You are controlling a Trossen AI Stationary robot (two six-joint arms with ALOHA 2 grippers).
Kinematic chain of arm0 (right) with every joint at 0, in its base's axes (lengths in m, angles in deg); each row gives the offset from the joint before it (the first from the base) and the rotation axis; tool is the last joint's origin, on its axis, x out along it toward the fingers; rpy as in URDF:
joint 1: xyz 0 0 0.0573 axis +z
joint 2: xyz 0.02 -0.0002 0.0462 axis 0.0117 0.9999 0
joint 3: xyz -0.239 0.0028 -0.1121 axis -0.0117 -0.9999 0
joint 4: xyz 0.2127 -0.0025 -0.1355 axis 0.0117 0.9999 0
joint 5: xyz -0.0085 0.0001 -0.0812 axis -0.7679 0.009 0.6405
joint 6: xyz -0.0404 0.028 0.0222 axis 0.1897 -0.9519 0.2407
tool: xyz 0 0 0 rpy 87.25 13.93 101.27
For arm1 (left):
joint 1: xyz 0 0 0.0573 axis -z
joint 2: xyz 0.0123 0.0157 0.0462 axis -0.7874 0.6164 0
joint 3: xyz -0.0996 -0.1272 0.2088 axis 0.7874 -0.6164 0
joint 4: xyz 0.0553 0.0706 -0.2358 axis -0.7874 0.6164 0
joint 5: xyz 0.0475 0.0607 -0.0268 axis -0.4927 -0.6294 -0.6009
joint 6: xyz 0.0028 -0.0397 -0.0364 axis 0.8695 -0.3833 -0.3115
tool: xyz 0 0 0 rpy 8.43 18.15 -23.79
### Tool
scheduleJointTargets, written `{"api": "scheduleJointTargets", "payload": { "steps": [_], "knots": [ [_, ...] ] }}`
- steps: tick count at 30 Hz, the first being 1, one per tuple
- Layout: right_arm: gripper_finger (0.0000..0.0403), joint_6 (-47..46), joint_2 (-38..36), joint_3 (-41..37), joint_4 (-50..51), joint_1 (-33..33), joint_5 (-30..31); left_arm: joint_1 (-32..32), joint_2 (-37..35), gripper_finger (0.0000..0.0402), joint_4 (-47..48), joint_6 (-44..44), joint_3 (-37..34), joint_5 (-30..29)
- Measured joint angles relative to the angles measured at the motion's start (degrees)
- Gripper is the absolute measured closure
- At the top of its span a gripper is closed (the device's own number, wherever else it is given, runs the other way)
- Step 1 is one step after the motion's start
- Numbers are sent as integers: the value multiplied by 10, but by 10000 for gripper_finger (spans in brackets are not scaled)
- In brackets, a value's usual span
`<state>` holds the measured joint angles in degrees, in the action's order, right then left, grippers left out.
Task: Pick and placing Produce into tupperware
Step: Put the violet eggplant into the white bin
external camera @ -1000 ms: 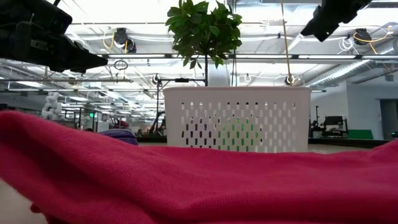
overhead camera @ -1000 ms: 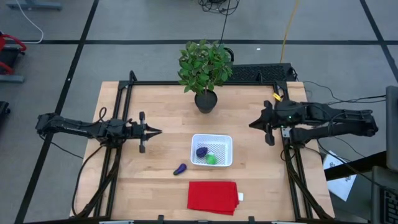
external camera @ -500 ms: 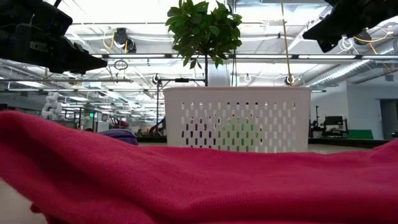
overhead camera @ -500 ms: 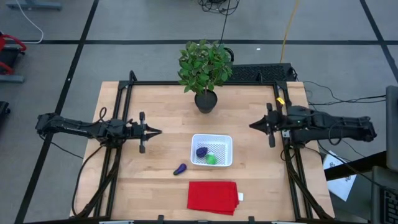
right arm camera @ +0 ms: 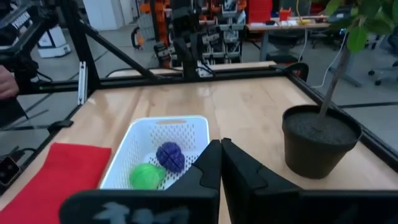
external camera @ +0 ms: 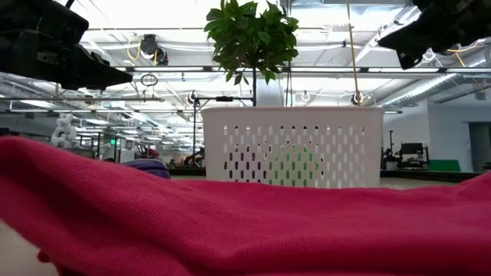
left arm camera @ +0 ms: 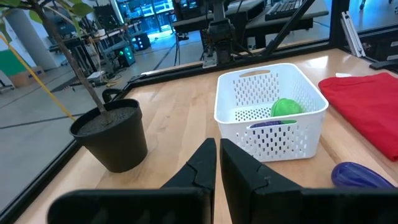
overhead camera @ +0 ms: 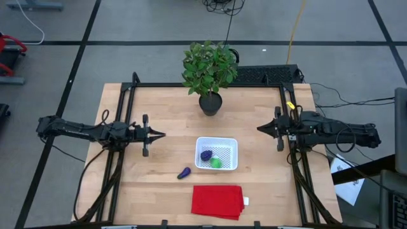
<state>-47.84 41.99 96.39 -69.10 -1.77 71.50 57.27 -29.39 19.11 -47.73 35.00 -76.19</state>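
The white perforated tupperware basket [overhead camera: 217,153] [left arm camera: 271,109] [right arm camera: 163,147] stands mid-table with the round dark purple piece [overhead camera: 206,155] [right arm camera: 169,155] and the bright green piece [overhead camera: 216,163] [right arm camera: 145,175] [left arm camera: 284,107] lying in it. The elongated purple piece [overhead camera: 184,172] [left arm camera: 357,175] lies on the wood just left of the basket, toward the near edge. My left gripper [overhead camera: 162,134] [left arm camera: 217,155] hovers shut, left of the basket. My right gripper [overhead camera: 259,128] [right arm camera: 220,155] hovers shut, right of the basket, over the table's right side.
A potted leafy plant [overhead camera: 208,73] stands behind the basket toward the far edge. A flat red cloth [overhead camera: 218,201] lies near the near edge, filling the low view's foreground [external camera: 230,222]. Bare wood lies between each gripper and the basket.
My right arm has drawn back toward the table's right edge and levelled out, its gripper staying shut. The left arm, basket and produce have kept still.
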Motion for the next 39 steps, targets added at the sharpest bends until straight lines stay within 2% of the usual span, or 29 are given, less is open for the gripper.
{"api": "scheduleJointTargets", "payload": {
  "steps": [5, 22, 39],
  "knots": [
    [403, -2, -10, -30, -18, 0, 0, 0, 0, 376, -1, 0, 0, 0],
    [403, 0, -40, -129, -177, 0, 0, 0, 0, 376, -2, -2, 0, 0],
    [403, 11, -40, -182, -221, 1, -16, 0, 0, 376, -2, 3, 0, 0]
  ]
}}
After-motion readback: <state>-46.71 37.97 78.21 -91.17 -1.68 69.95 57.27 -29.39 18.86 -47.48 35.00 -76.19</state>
